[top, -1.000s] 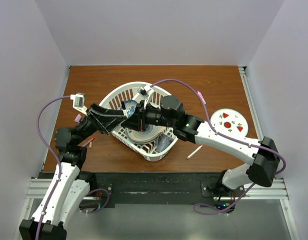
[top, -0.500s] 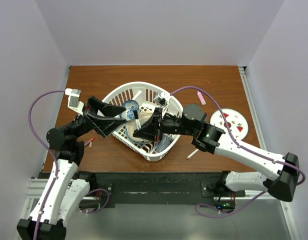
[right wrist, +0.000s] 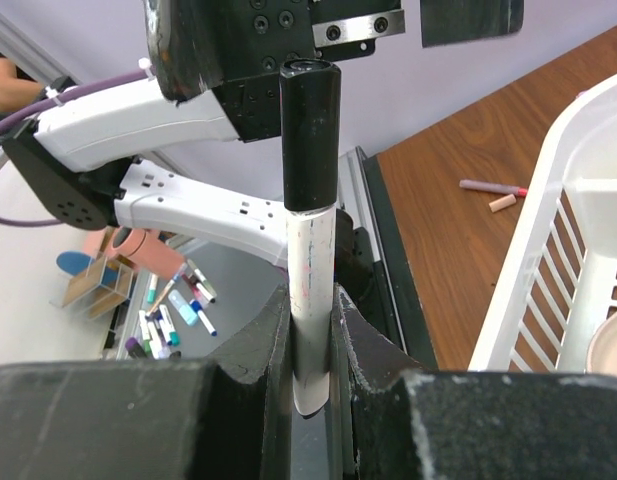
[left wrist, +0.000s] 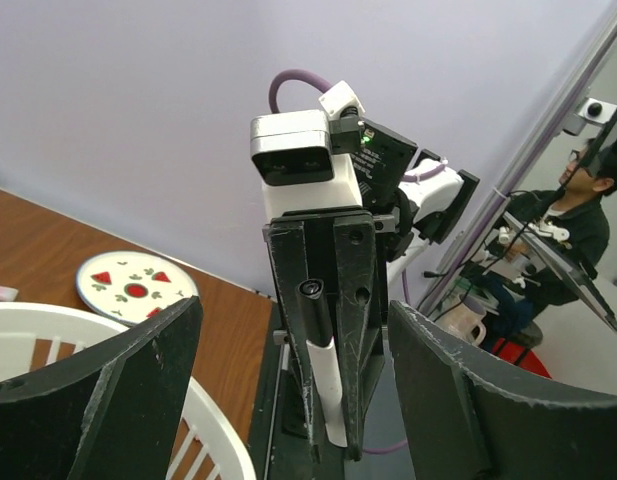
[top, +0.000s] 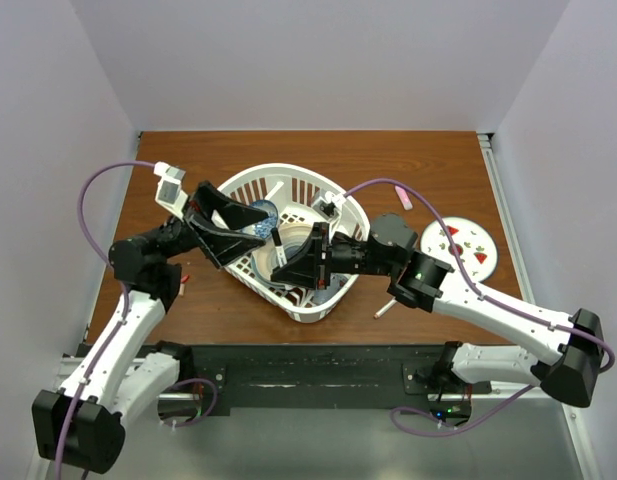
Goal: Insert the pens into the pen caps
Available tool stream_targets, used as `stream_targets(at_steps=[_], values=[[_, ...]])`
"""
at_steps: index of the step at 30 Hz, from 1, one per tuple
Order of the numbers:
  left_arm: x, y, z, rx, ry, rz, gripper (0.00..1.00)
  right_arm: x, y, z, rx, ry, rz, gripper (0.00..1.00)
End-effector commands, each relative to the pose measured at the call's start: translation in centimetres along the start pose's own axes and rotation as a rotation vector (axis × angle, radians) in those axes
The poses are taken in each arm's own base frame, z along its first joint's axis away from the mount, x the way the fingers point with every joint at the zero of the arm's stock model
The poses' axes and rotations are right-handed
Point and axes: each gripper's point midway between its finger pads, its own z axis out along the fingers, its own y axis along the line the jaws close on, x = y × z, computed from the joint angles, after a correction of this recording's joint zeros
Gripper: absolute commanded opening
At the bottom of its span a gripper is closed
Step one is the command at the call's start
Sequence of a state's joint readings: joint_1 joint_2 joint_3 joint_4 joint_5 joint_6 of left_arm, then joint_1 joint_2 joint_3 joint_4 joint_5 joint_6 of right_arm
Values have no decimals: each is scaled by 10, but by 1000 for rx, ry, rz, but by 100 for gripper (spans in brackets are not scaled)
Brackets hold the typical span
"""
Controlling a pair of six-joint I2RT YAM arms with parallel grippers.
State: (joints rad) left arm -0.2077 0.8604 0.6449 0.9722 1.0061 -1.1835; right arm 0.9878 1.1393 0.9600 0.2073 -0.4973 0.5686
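Note:
A white pen [right wrist: 313, 290] with a black pen cap [right wrist: 310, 130] fitted on its top end stands upright in my right gripper [right wrist: 311, 315], which is shut on the barrel. From above, this capped pen [top: 276, 250] hangs over the white basket [top: 333, 205], with the right gripper [top: 285, 268] below it. My left gripper [top: 254, 232] faces it from the left, open and holding nothing. In the left wrist view the cap [left wrist: 318, 310] and barrel [left wrist: 330, 390] sit ahead of the spread left gripper [left wrist: 293, 335]. Another white pen [top: 389, 305] lies on the table.
The basket holds bowls and a clear cup. A pink pen [top: 402, 193] lies on the table behind the right arm. A strawberry-patterned plate [top: 468, 245] sits right. A red item [top: 183, 280] lies near the left arm.
The right arm has drawn back to the right with the capped pen. The left gripper has opened a little wider and shifted up and right, apart from the cap.

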Motion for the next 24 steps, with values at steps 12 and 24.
stream_targets(at_steps=[12, 24], values=[[-4, -22, 16, 131, -24, -9, 67, -13, 13, 0, -37, -16, -23, 0], [9, -17, 27, 126, 10, -65, 54, -17, 16, 2, -51, -25, -15, 0]])
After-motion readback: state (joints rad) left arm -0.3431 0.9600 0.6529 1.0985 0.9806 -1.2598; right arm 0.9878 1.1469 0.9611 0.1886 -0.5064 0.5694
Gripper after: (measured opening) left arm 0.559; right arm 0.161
